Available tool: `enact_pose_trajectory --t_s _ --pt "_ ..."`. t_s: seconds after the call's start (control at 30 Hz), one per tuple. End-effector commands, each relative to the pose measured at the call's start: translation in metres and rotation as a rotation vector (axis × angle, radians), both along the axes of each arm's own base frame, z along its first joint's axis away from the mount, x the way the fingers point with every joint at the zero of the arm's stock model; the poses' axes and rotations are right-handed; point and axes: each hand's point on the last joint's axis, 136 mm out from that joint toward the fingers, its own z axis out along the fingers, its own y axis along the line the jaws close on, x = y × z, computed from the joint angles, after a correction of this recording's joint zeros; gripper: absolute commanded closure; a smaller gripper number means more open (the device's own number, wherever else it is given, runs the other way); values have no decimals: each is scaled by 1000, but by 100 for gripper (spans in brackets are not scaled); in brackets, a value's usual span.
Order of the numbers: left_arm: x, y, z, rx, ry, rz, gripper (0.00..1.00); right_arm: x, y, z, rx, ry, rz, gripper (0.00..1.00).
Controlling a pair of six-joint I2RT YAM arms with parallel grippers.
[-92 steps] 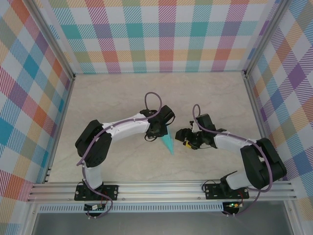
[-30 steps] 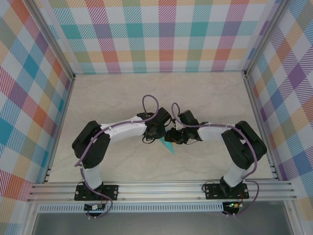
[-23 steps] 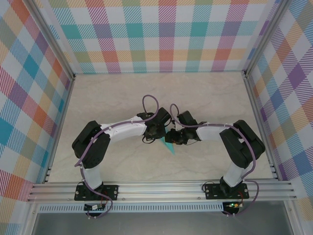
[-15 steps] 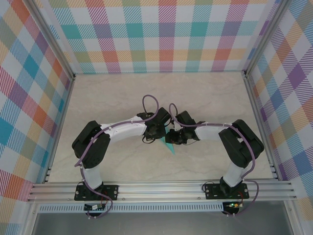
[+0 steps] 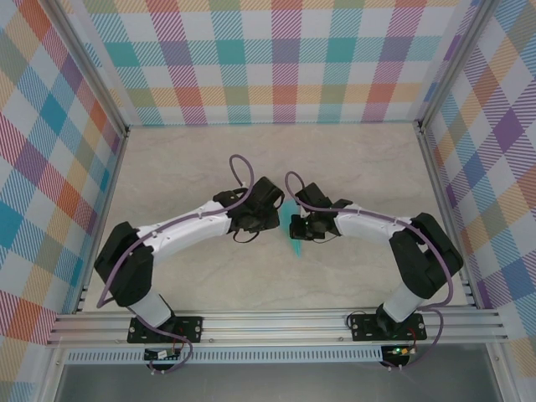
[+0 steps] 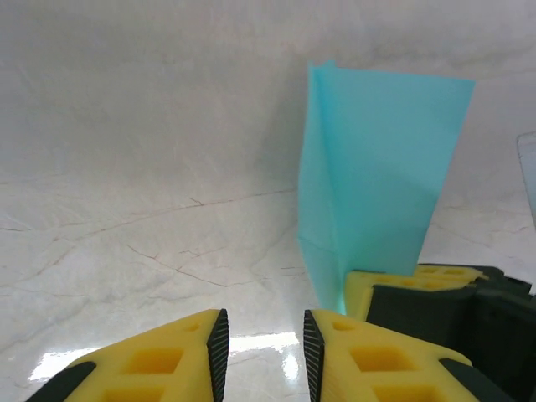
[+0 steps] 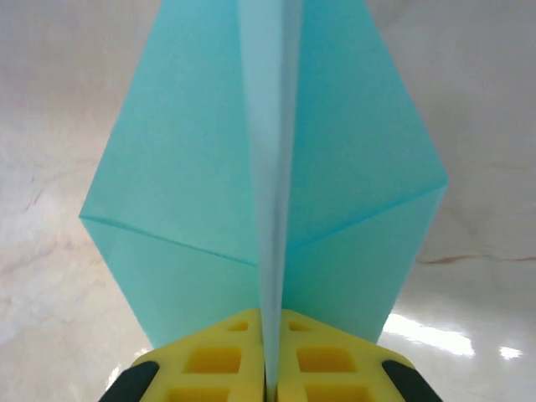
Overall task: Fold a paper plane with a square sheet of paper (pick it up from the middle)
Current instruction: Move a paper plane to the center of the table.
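Right jaws are clamped shut on the paper plane [image 7: 268, 167], their 2 yellow fingers [image 7: 209, 364] pressed together on the centre fold with no gap between them. From the right wrist camera the plane rises straight up out of those jaws, crease dead in the middle and 1 turquoise wing fanning out to each side.

Left jaws are parted a bit. You can see a narrow gap between the 2 black-edged yellow fingers [image 6: 167, 360], and nothing sits in it. The plane [image 6: 377, 184] stands upright just ahead of the left jaws and off to their right, not touching them, with its lower end pinched in the right jaws.

From the top camera the plane [image 5: 296, 246] is a blurry turquoise sliver right at the right jaws, between the 2 wrists, over the pale marbled tabletop [image 5: 360, 159]. Can't tell if it touches the tabletop.
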Motion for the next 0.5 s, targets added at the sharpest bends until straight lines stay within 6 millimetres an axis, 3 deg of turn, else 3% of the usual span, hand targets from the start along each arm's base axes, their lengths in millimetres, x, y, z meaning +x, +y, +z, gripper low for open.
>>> enact_pose_trajectory --t_s 0.0,0.17,0.47 --pt "2 25 9 38 -57 68 66 5 -35 7 -197 -15 -116 91" --pt "-1 38 8 49 -64 99 65 13 -34 2 -250 25 -146 91" --pt "-5 51 1 64 -56 125 64 33 -12 -15 -255 54 -119 88"
